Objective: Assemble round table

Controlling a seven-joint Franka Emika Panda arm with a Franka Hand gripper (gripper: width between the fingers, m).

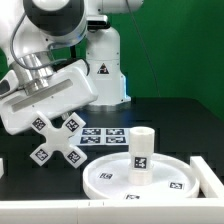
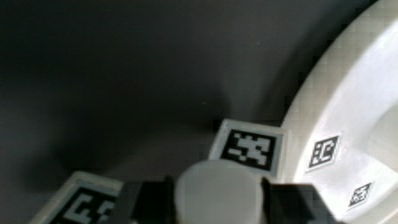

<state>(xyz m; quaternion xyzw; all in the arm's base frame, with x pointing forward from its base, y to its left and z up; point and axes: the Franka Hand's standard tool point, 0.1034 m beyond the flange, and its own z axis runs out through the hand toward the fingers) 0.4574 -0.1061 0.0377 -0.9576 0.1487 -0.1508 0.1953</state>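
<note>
White disc point(image 1: 165, 168), post point(image 1: 141, 148), cross foot point(image 1: 58, 135); black-white square tags point(image 2: 251, 147); black table point(image 1: 185, 122).

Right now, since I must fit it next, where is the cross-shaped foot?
On the exterior view's left, the cross-shaped foot is held tilted in the claw, just left of the round disc on which the post stands upright.
</note>
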